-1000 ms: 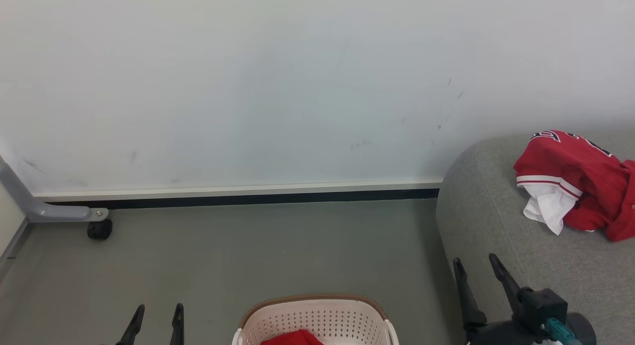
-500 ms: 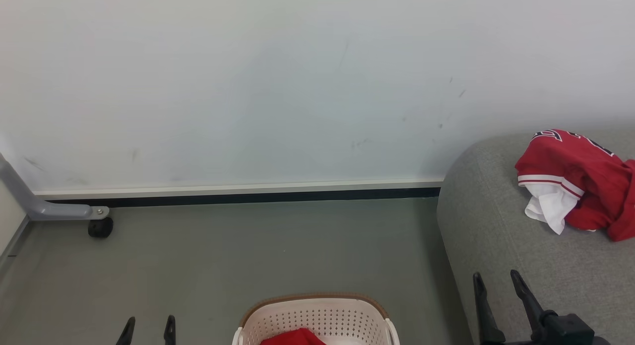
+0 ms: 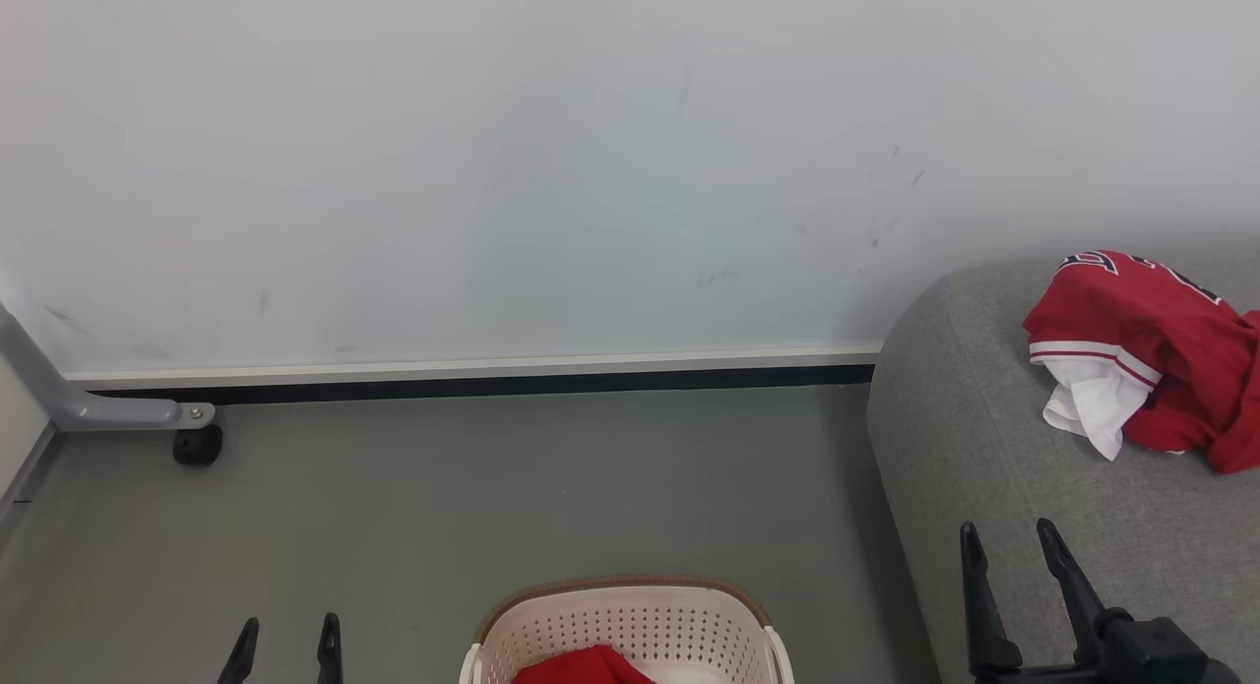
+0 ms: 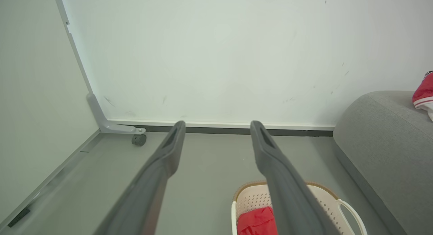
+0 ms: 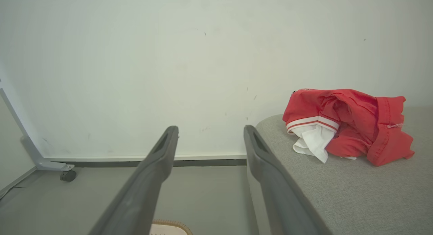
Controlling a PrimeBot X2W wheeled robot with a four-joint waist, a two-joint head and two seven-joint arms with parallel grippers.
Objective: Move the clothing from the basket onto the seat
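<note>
From the head, the small cream-white perforated plastic basket (image 3: 620, 605) with a brown rim stands on the grey floor (image 3: 492, 487), a bright red soft garment (image 3: 583, 666) inside it. A second red garment (image 3: 1142, 349), white-trimmed and white-lined, lies crumpled on the large grey fabric sofa (image 3: 984, 438). The left gripper (image 3: 288, 627) hovers left of the basket and the right gripper (image 3: 1008, 530) over the sofa's front, both with fingers apart and empty. The left wrist overlooks the basket; the right wrist faces the sofa garment.
</note>
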